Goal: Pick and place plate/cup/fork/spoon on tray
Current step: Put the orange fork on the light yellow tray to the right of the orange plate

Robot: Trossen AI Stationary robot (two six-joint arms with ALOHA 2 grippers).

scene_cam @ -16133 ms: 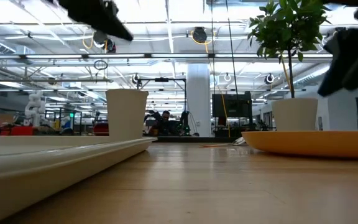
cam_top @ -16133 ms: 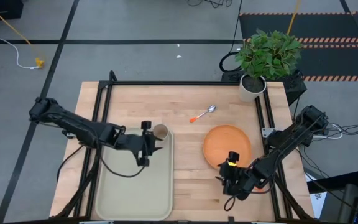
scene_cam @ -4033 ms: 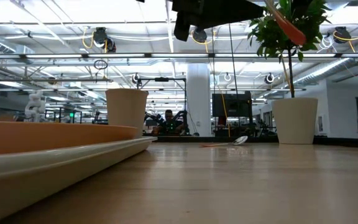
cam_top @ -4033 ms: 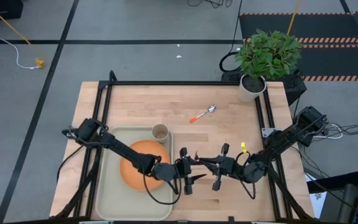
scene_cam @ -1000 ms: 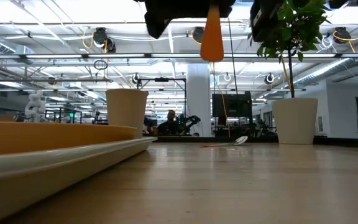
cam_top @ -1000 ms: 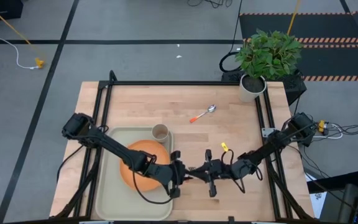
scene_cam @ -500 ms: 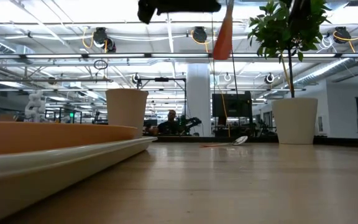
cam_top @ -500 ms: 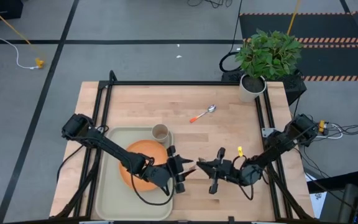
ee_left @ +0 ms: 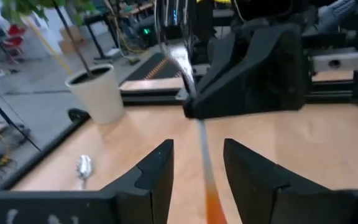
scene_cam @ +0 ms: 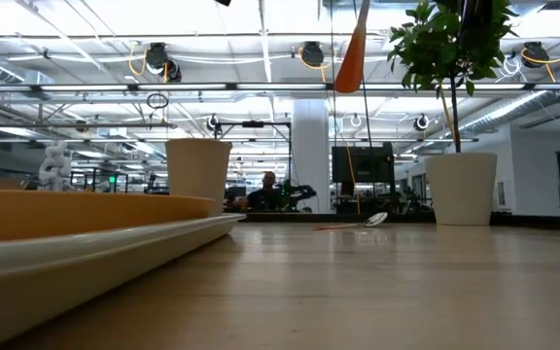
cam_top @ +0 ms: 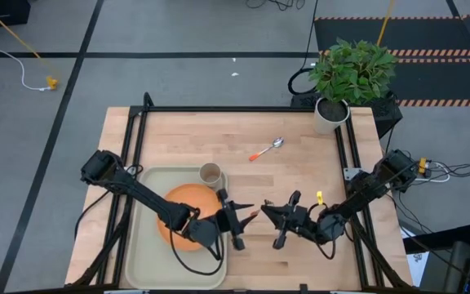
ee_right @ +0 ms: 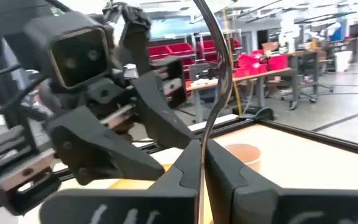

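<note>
The fork (cam_top: pixel 254 214) hangs in the air right of the tray (cam_top: pixel 137 269), with my right gripper (cam_top: pixel 266 212) shut on it. Its orange handle (scene_cam: pixel 350 53) slants down, high above the wood. My left gripper (cam_top: pixel 246 219) faces the right one and is open; in its wrist view the fingers (ee_left: pixel 157 171) stand on either side of the fork's handle (ee_left: pixel 211 199) without touching it. The orange plate (cam_top: pixel 182 200) lies flat in the tray. The tan cup (cam_top: pixel 210 173) stands upright in the tray's far right corner. The spoon (cam_top: pixel 268 150) lies on the table farther back. My right gripper pinches the fork's thin metal stem (ee_right: pixel 205 134) between its two shut fingers (ee_right: pixel 182 171). The fingers come in about level from the table's right side. The fork sticks out ahead of them toward the left gripper, handle end lowest, lifted clear of the table.
A potted plant in a white pot (cam_top: pixel 330 114) stands at the table's far right corner. Black frame rails (cam_top: pixel 243 109) run along the table's far and side edges. Bare wood (cam_top: pixel 300 171) lies between the tray and the right rail.
My right gripper has drawn back a little toward the table's right edge with the fork, whose orange handle has tipped from hanging straight down to a slant. My left gripper has risen, almost out of the low view's top.
</note>
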